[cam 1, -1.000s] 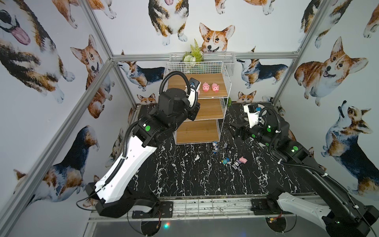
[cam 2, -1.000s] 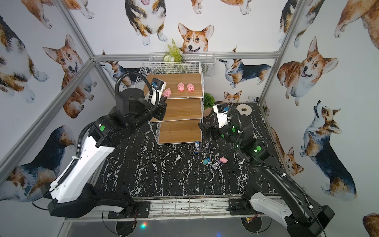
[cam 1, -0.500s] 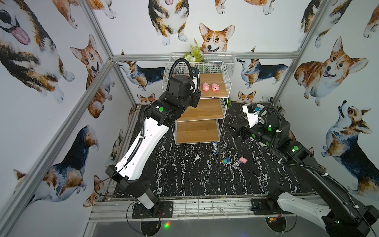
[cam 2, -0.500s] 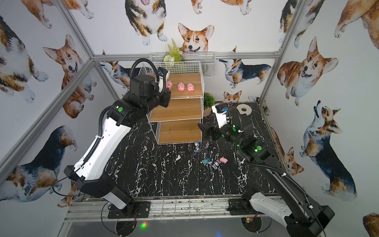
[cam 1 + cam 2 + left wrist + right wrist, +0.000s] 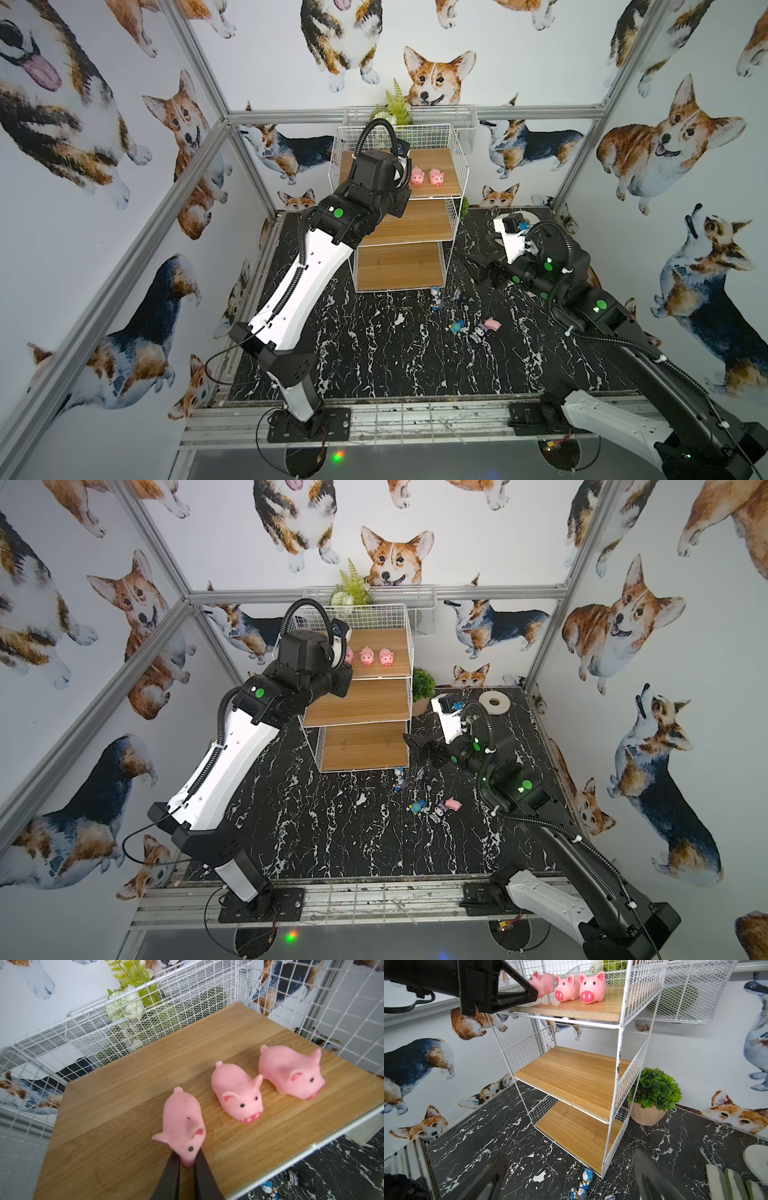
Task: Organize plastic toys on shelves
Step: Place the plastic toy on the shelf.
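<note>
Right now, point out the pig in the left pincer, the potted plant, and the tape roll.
held pink pig (image 5: 182, 1122): left wrist view, on its back.
potted plant (image 5: 656, 1088): right wrist view, on its leaves.
tape roll (image 5: 503, 704): a top view, on its white band.

The left black-and-white robot arm (image 5: 305, 270) slants up and away from its base at the near rail. Its black wrist (image 5: 376, 172) is high and bent over. The left gripper's (image 5: 187, 1158) two thin black fingers (image 5: 171, 1174) stand almost together, pinching the snout of a small pink rubber pig (image 5: 182, 1118). The right black-and-white robot arm (image 5: 521, 796) sits lower with its elbow bent, and its forearm points toward the left arm's side. The right gripper (image 5: 569, 1155) hangs low, its jaws spread wide and empty.
</note>
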Robot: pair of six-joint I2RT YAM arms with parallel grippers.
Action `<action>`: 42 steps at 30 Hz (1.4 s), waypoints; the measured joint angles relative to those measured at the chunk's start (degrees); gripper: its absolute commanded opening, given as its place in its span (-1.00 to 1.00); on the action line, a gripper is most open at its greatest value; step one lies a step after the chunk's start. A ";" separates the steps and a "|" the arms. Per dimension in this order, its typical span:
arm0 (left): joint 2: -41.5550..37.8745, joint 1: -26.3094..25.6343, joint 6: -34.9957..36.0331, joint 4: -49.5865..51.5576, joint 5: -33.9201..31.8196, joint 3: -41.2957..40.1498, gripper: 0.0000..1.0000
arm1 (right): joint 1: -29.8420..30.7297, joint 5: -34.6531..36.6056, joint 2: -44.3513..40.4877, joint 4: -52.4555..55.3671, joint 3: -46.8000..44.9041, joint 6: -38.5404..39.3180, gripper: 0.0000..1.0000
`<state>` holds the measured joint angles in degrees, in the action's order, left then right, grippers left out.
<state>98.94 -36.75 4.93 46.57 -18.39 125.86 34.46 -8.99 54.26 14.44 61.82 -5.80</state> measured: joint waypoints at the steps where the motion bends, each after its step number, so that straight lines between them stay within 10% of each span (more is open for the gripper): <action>1: 0.26 0.00 0.00 0.09 -0.02 0.26 -0.59 | 0.00 0.02 -0.13 -0.09 -0.07 0.00 0.99; 42: -5.07 1.18 -2.34 1.84 -0.37 -0.68 -0.26 | -0.33 1.49 -1.20 -0.92 -1.84 -0.26 0.99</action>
<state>93.86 -35.57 2.59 48.40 -18.76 125.19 34.13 -7.51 53.06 13.52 59.99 -6.07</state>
